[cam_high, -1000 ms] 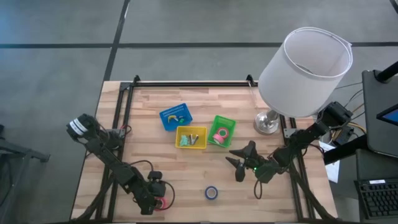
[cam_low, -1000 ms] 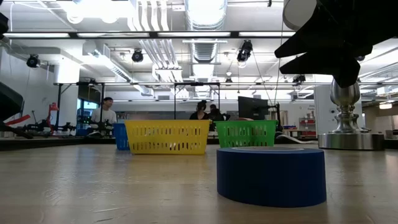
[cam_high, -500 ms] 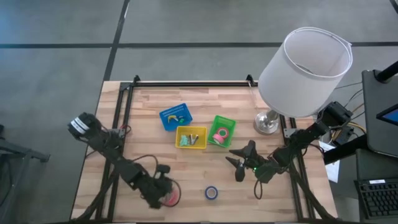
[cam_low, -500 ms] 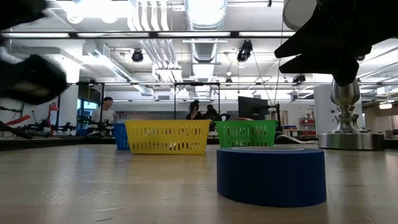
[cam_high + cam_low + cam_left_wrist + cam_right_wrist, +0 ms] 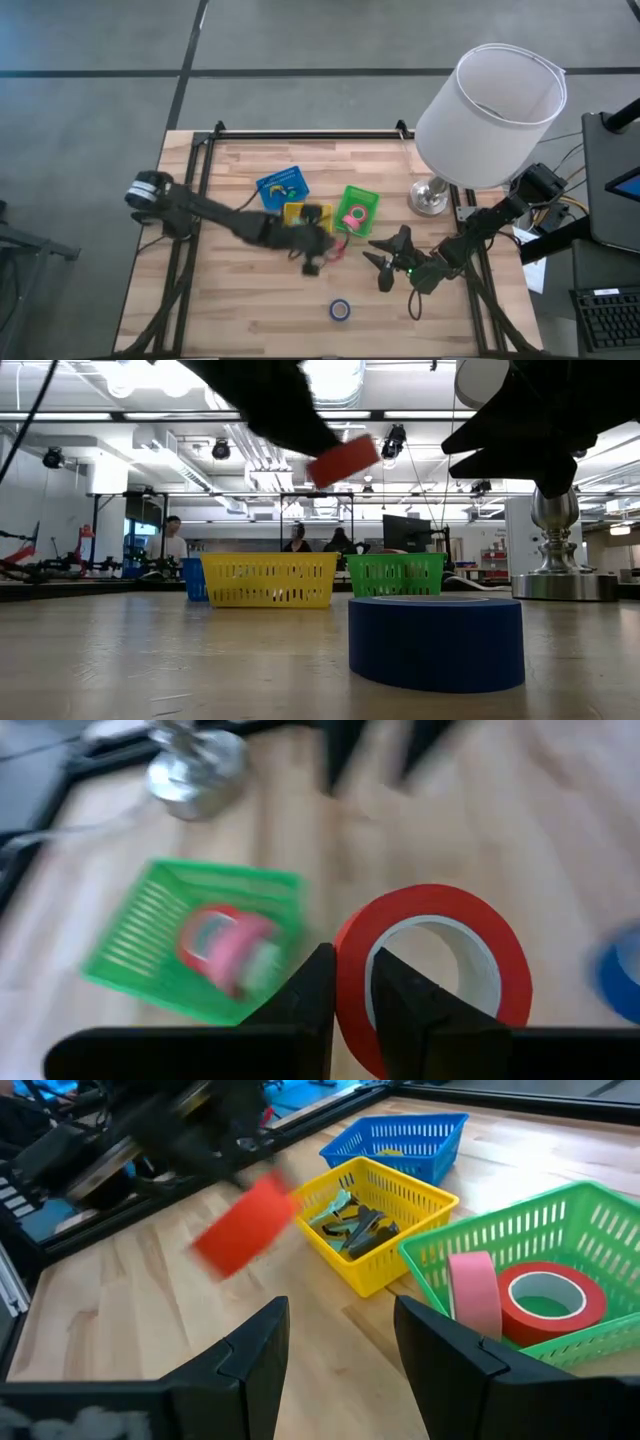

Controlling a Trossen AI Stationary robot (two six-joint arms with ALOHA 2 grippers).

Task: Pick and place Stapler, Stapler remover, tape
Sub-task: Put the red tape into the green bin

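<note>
Left gripper [image 5: 350, 1010] pinches a red tape roll [image 5: 432, 975] by its wall, up in the air near the green basket [image 5: 356, 211].

We see one finger inside the ring and one outside it. From above, our left arm reaches across the table, and the gripper hangs just in front of the yellow basket [image 5: 307, 221], beside the green basket. Our right gripper [image 5: 385, 262] waits a little to the right of that spot with its fingers part open and nothing in them. Nearer the front edge, the blue tape roll [image 5: 341, 310] lies flat on the wooden table [image 5: 230, 300]. Inside the green basket lie a red roll [image 5: 548, 1302] and a pink roll [image 5: 474, 1295]. Behind the yellow basket sits the blue basket [image 5: 282, 187].
</note>
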